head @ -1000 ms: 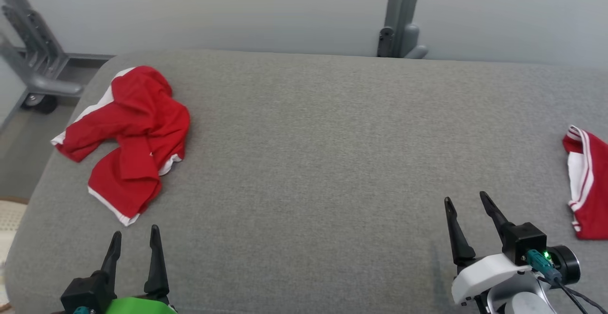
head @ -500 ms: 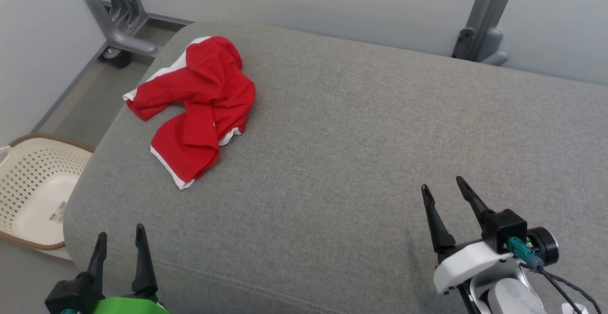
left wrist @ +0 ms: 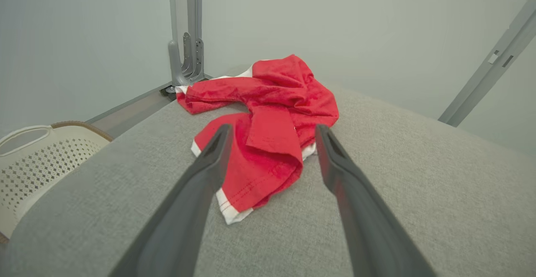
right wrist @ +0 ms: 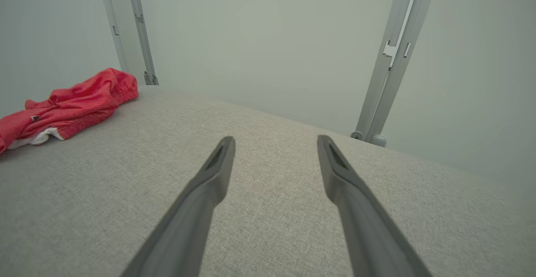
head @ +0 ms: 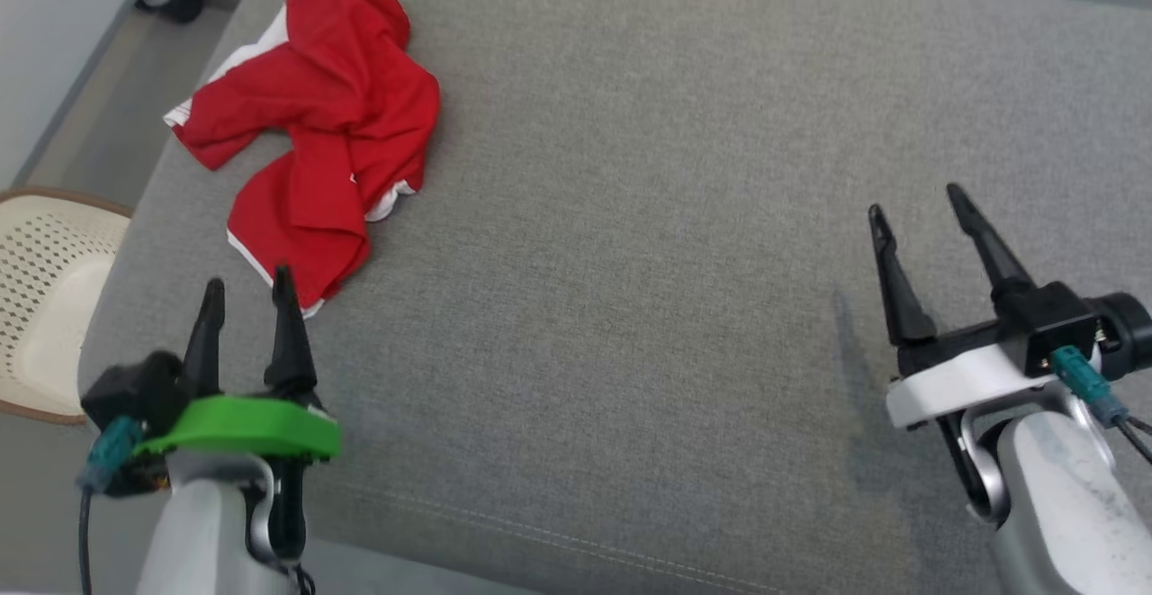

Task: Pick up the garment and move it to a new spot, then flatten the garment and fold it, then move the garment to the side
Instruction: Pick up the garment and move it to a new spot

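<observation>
Grey upholstered cushion (head: pixel 630 244) is stretching across the head view, and the red garment with white trim (head: pixel 315 127) is lying crumpled at its upper left. Its long axis is running from the top edge down toward the lower left. The left gripper (head: pixel 247 282) is hovering just below the garment's near hem, fingers parted and holding nothing. The right gripper (head: pixel 913 199) is sitting well apart at the right, also spread and empty. A cream laundry basket (head: pixel 40 307) is standing off the cushion's left edge.

Through the left wrist view, the garment (left wrist: pixel 268 101) is lying straight ahead, its white-edged hem showing between the two parted fingers. By my judgement, the left arm is needing only a short forward reach.

Through the right wrist view, the garment (right wrist: pixel 71 105) is sitting far off at the left edge, well clear of the open fingers.
</observation>
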Tool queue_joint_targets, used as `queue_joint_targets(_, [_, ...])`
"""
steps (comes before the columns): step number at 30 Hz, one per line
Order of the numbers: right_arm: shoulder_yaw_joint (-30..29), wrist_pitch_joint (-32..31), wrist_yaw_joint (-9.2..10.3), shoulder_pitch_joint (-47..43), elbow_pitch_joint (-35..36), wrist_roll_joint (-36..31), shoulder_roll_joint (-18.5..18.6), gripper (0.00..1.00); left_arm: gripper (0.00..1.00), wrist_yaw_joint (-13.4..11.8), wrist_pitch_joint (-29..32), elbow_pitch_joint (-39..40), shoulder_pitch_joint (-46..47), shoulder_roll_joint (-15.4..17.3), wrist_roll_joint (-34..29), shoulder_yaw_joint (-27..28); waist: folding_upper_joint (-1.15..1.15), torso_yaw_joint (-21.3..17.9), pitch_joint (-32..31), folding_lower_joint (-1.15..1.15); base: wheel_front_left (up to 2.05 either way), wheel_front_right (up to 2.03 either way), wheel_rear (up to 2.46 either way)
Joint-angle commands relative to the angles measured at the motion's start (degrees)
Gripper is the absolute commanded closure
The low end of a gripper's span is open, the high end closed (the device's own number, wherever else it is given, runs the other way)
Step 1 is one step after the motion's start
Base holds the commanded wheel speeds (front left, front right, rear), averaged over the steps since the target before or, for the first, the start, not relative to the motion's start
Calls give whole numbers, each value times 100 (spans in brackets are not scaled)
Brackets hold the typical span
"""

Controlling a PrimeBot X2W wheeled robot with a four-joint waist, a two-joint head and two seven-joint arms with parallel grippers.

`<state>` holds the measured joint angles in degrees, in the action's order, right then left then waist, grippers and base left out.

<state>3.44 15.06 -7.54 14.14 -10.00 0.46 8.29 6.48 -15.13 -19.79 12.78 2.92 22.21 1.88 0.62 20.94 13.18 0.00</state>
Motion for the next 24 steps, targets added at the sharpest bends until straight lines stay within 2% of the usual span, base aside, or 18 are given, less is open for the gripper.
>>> queue_joint_targets(1, [-102,17,11,154,124,-19,114,0,0,31,0,-213,548,44,-7,-15,-62,-336,1052,0,0,0,0])
queue_joint_targets(12, [-281,17,11,465,599,-88,421,0,0,84,25,-2236,2831,302,456,222,-62,-663,2080,0,0,0,0])
queue_joint_targets(13, [-281,17,11,465,599,-88,421,0,0,84,25,-2236,2831,302,456,222,-62,-663,2080,0,0,0,0])
queue_joint_targets(23, [-347,12,11,404,689,-60,422,0,0,99,198,-4027,3741,582,709,212,-62,-966,2233,0,0,0,0])
queue_joint_targets(24, [-361,4,11,396,693,-56,411,0,58,101,196,-4146,3769,587,734,214,-62,-980,2220,0,0,0,0])
